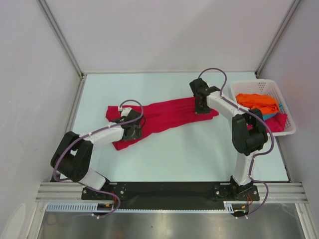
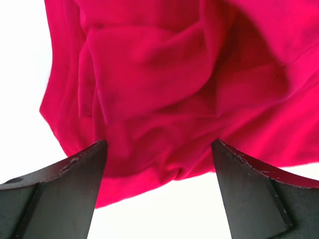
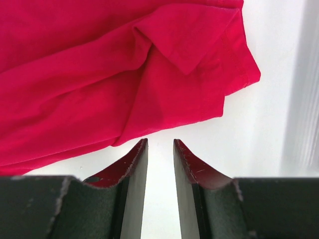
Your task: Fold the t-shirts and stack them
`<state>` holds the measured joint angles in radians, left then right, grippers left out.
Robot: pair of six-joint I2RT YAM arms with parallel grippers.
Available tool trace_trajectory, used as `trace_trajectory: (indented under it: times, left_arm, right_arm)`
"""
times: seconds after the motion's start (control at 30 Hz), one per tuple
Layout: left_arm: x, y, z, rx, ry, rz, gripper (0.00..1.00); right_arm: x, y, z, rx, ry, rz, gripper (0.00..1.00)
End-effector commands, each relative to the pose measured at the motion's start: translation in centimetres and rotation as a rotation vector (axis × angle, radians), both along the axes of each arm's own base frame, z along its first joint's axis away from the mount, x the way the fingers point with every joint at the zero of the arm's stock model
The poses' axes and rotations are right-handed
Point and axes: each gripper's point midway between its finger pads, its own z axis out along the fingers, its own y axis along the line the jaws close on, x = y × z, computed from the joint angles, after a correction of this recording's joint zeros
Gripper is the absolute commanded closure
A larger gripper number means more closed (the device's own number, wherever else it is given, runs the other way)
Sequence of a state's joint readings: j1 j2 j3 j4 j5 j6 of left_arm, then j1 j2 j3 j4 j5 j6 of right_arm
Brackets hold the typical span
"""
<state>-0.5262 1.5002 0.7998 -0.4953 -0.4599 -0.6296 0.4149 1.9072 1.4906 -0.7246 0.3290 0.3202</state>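
Crimson red cloth t-shirt [image 1: 167,117] lies left-right; left claw [image 2: 159,147] spread over left end, right claw [image 3: 160,142] slightly parted, empty, at right end.

**Both Arms Stretched Out, Hands Held Low**

The left arm [image 1: 97,135] lay stretched forward and to the right of its base. The left hand [image 1: 132,130] pointed downward, its fingers spread wide apart. The right arm [image 1: 247,133] stood up from its base, bent at the elbow and reaching away to the left. The right hand [image 1: 202,106] was low, with a narrow, empty gap between its fingers.
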Motion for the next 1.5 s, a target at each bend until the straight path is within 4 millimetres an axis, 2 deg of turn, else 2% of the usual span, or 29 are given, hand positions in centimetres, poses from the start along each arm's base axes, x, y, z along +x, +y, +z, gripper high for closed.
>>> trace_trajectory:
  times: [0.0, 0.27, 0.57, 1.03, 1.17, 1.37, 1.47]
  left_arm:
    - [3.3, -0.9, 2.1, 0.003, -0.102, 0.016, 0.09]
    - [4.1, -0.5, 3.5, 0.021, -0.123, 0.037, 0.09]
    - [5.0, 1.1, 2.6, 0.039, -0.094, 0.079, 0.09]
    - [8.6, 2.3, 1.9, 0.052, -0.084, 0.147, 0.09]
    - [10.0, 3.2, 2.4, 0.069, -0.087, 0.186, 0.08]
    - [12.7, 4.6, 4.6, 0.082, -0.124, 0.235, 0.08]
    - [13.2, 5.1, 4.9, 0.082, -0.125, 0.248, 0.08]
  right_arm:
    - [0.6, -0.2, 2.2, 0.004, -0.063, -0.01, 0.68]
    - [0.6, -0.9, 2.4, -0.006, -0.063, -0.017, 0.68]
    - [0.6, -0.7, 2.2, -0.003, -0.06, -0.014, 0.68]
    - [0.7, -1.1, 2.4, -0.012, -0.06, -0.016, 0.68]
    - [0.8, -1.1, 2.5, -0.014, -0.059, -0.015, 0.68]
    - [1.1, -1.2, 2.9, -0.018, -0.067, -0.016, 0.68]
    - [1.2, -1.2, 2.9, -0.019, -0.066, -0.017, 0.68]
